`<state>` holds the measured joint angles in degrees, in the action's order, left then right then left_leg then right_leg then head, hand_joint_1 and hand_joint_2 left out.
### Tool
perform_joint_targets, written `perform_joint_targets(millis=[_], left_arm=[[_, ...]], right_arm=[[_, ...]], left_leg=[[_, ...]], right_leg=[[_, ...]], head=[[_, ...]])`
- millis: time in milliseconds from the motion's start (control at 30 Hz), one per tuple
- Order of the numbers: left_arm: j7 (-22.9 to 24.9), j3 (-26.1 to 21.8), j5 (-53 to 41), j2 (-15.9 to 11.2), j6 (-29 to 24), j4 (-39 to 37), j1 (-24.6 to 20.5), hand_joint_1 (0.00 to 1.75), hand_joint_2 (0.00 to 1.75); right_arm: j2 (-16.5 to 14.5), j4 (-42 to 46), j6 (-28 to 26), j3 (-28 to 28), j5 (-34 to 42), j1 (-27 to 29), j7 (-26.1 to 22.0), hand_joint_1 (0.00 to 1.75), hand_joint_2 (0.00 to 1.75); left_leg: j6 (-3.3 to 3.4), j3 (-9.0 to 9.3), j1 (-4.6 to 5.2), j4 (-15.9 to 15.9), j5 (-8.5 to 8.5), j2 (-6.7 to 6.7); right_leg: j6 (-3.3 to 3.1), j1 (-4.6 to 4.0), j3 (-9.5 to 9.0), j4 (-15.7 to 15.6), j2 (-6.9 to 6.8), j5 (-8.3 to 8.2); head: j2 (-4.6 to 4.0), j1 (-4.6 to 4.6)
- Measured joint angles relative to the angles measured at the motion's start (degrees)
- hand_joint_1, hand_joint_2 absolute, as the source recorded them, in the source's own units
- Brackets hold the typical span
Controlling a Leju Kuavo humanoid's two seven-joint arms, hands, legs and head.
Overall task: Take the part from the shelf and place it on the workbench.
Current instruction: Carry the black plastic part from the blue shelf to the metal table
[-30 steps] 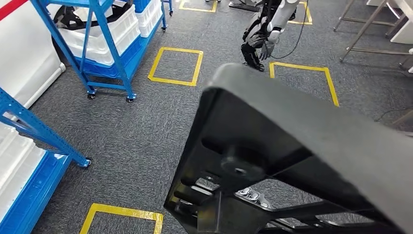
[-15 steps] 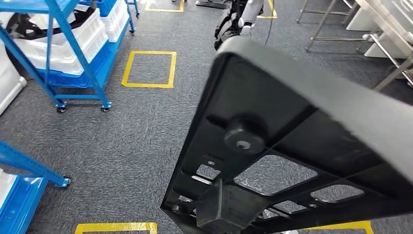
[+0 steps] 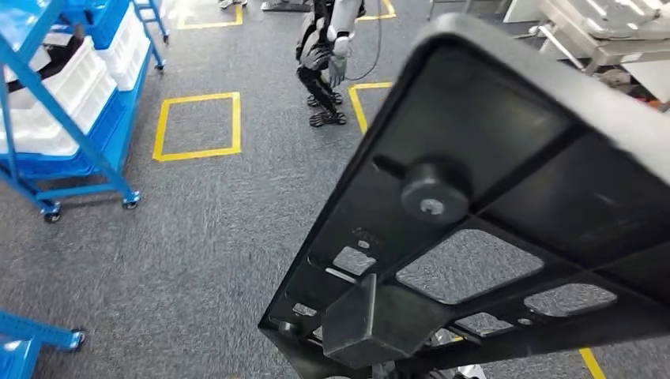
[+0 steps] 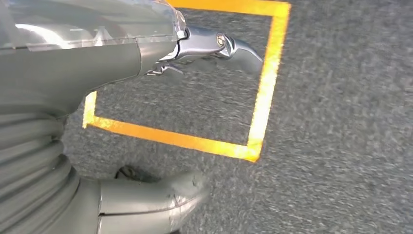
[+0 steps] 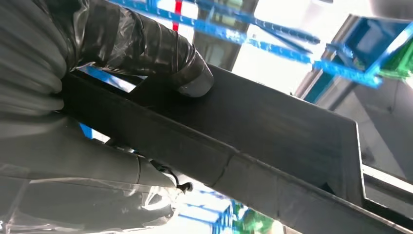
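The large black plastic part [image 3: 506, 197] is held up tilted close in front of the head camera, covering most of the right side of that view and running off its right and bottom edges, so its full outline cannot be made out. Its ribbed underside faces the camera, with a round boss, several cut-out openings through which grey carpet [image 3: 213, 237] shows, and a blocky lug near the lower corner. How it is held is hidden in the head view; the right wrist view shows it, where the right hand [image 5: 97, 83] grips one edge of the part [image 5: 253, 141], the dark-wrapped thumb pressed on one face and the other fingers curled beneath. Blue shelf framing behind it is blurred and washed out by bright light. The left hand [image 4: 146, 117] hangs over the carpet in the left wrist view, holding nothing, thumb and fingers apart, above a yellow tape square [image 4: 258, 97] on the floor. The head view also shows a blue wheeled shelf rack [image 3: 71, 103] with white bins at the left, another yellow floor square [image 3: 197, 126], a second humanoid robot [image 3: 325, 55] standing farther off and cut off at the top edge, and part of a metal workbench [image 3: 600, 39] at the upper right.
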<state>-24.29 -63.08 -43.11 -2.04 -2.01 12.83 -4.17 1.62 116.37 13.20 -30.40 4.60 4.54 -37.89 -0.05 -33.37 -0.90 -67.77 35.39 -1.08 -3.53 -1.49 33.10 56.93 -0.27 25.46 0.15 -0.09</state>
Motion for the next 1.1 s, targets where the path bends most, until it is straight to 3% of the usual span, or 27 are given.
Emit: perform_joint_targets(millis=[67,100,167,200,267,333,367,433,500,567,600,633,667,733,800,867,900,967,1033,1067,1100], left_arm=[[0.1,-0.1,0.0,0.0,0.0,0.0,0.3,0.0,1.75],[0.1,-0.1,0.0,0.0,0.0,0.0,0.4,0.0,1.75],[0.1,-0.2,0.0,0.0,0.0,0.0,0.4,0.0,1.75],[0.1,-0.2,0.0,0.0,0.0,0.0,0.4,0.0,1.75],[0.1,-0.2,0.0,0.1,0.0,0.0,0.4,0.0,1.75],[0.1,-0.2,-0.2,0.3,0.1,0.0,0.4,0.0,1.75],[0.0,-0.2,-0.3,0.4,0.1,0.0,0.3,0.0,1.75],[0.0,-0.2,-0.5,0.6,0.1,0.0,0.0,0.0,1.75],[0.0,-0.2,-0.7,0.7,0.1,0.0,0.0,0.0,1.75],[0.0,-0.2,-0.8,0.7,0.0,0.0,0.1,0.0,1.75],[0.0,-0.2,-0.9,0.7,0.0,0.0,0.1,0.0,1.75],[0.0,-0.2,-0.9,0.7,0.0,0.0,0.0,0.0,1.75],[0.0,-0.2,-0.9,0.7,0.0,0.0,0.0,0.0,1.75],[0.0,-0.2,-0.9,0.9,0.0,0.0,-0.1,0.0,1.75],[0.0,-0.2,-1.0,1.1,0.0,0.0,-0.2,0.0,1.75],[0.1,-0.2,-1.2,1.4,0.1,0.0,-0.3,0.0,1.75],[0.1,-0.2,-1.3,1.5,0.1,0.0,-0.5,0.0,1.75],[0.0,-0.2,-1.4,1.7,0.2,0.0,-0.7,0.0,1.75],[0.0,-0.2,-1.5,1.7,0.3,0.0,-0.6,0.0,1.75],[0.0,-0.2,-1.5,1.7,0.3,0.0,-0.5,0.0,1.75],[0.0,-0.2,-1.5,1.7,0.3,0.0,-0.4,0.0,1.75]], right_arm=[[0.0,-0.1,0.0,0.0,0.0,0.0,0.0,1.75,1.75],[0.0,-0.2,0.1,0.1,0.0,0.0,0.1,1.75,1.75],[0.0,-0.4,0.2,0.1,0.0,0.0,0.2,1.75,1.75],[0.0,-0.4,0.3,0.1,0.0,0.0,0.3,1.75,1.75],[0.0,-0.5,0.4,0.1,0.2,-0.2,0.8,1.75,1.75],[0.0,-0.5,0.6,0.1,0.4,-0.4,1.3,1.75,1.75],[-0.1,-0.6,0.7,0.1,0.6,-0.5,1.5,1.75,1.75],[-0.1,-0.6,1.0,0.0,0.7,-0.8,1.7,1.75,1.75],[-0.1,-0.6,1.2,-0.3,0.7,-1.5,1.7,1.75,1.75],[-0.1,-0.6,1.3,-0.6,0.7,-1.8,1.8,1.75,1.75],[-0.1,-0.6,1.4,-0.7,0.7,-1.8,1.8,1.75,1.75],[-0.1,-0.6,1.4,-0.8,0.7,-1.9,1.9,1.75,1.75],[-0.1,-0.6,1.4,-0.9,0.7,-1.9,1.9,1.75,1.75],[-0.1,-0.6,1.4,-1.1,0.7,-2.2,2.0,1.75,1.75],[-0.1,-0.5,1.4,-1.3,0.6,-2.6,2.1,1.75,1.75],[-0.1,-0.4,1.3,-1.4,0.4,-2.7,2.2,1.75,1.75],[-0.1,-0.4,1.2,-1.5,0.3,-2.7,2.2,1.75,1.75],[-0.1,-0.3,0.8,-1.8,0.1,-3.0,2.3,1.75,1.75],[-0.1,-0.4,0.4,-2.1,0.0,-3.2,2.3,1.75,1.75],[-0.1,-0.4,0.3,-2.2,-0.1,-3.3,2.3,1.75,1.75],[-0.1,-0.5,0.3,-2.3,-0.2,-3.3,2.3,1.75,1.75]], left_leg=[[-0.37,-3.81,-0.07,-6.1,1.64,0.73],[-0.59,-4.65,-0.16,-6.6,0.8,0.79],[-1.06,-3.24,-0.49,-1.5,-3.67,1.3],[-1.3,-1.97,-0.69,1.9,-5.46,2.3],[-1.11,-0.35,-0.84,5.9,-6.63,4.15],[-0.3,-0.19,-0.6,6.3,-6.24,4.21],[0.06,-0.19,-0.56,6.4,-6.32,3.6],[0.62,0.05,-0.64,6.7,-6.44,2.59],[1.0,0.27,-0.52,6.8,-6.34,1.42],[1.15,0.39,-0.29,6.9,-6.08,0.09],[1.17,0.52,-0.2,6.9,-5.91,-0.55],[1.17,0.76,-0.14,6.9,-5.71,-1.16],[1.15,1.13,-0.09,6.9,-5.47,-1.75],[0.99,1.88,-0.05,7.1,-5.01,-2.79],[0.64,2.38,-0.06,7.6,-4.8,-3.85],[0.2,2.99,-0.02,8.2,-4.7,-4.97],[0.03,3.29,-0.03,8.3,-4.5,-4.72],[-0.22,2.55,-0.07,5.7,-3.06,-2.3],[-0.48,-1.01,-0.22,-1.0,-0.22,0.3],[-0.73,-3.21,-0.26,-4.5,0.86,0.76],[-0.99,-4.74,-0.32,-6.5,0.93,0.87]], right_leg=[[-0.05,0.08,-0.11,0.2,1.48,0.21],[0.07,0.16,-0.14,0.4,2.3,0.41],[0.63,0.46,-0.18,1.4,3.81,1.12],[1.03,0.6,-0.04,2.2,4.49,1.63],[1.74,0.72,0.73,3.9,5.71,2.53],[2.23,0.81,1.46,4.5,6.82,2.71],[2.4,0.89,1.63,4.6,6.85,2.71],[2.9,0.86,2.55,6.5,4.64,3.79],[3.51,1.01,5.47,12.1,1.63,6.66],[3.78,1.31,9.06,18.3,0.72,8.77],[3.72,1.35,9.88,19.3,0.62,8.46],[3.5,1.3,9.54,18.2,0.51,7.05],[3.13,1.13,8.11,15.1,0.2,4.83],[2.09,0.21,4.44,7.8,-1.93,1.62],[1.23,-0.8,2.82,4.3,-3.47,1.17],[0.69,-1.05,2.41,3.2,-2.66,1.08],[0.57,-0.92,1.87,2.4,-2.13,0.83],[0.27,-0.38,0.53,0.8,-1.12,0.36],[-0.07,-0.12,-0.05,0.4,-0.01,0.43],[-0.14,-0.06,-0.13,0.5,0.72,0.59],[-0.12,0.0,-0.18,0.7,1.47,0.8]], head=[[0.0,-0.01],[0.0,0.0],[0.0,-0.01],[0.0,-0.01],[0.0,0.01],[0.0,0.01],[0.0,0.0],[0.0,0.03],[0.0,0.06],[0.0,0.05],[0.0,0.05],[0.0,0.05],[0.0,0.05],[0.0,0.06],[0.0,0.06],[0.0,0.04],[0.0,0.05],[0.0,0.04],[0.0,0.04],[0.0,0.04],[0.0,0.03]])
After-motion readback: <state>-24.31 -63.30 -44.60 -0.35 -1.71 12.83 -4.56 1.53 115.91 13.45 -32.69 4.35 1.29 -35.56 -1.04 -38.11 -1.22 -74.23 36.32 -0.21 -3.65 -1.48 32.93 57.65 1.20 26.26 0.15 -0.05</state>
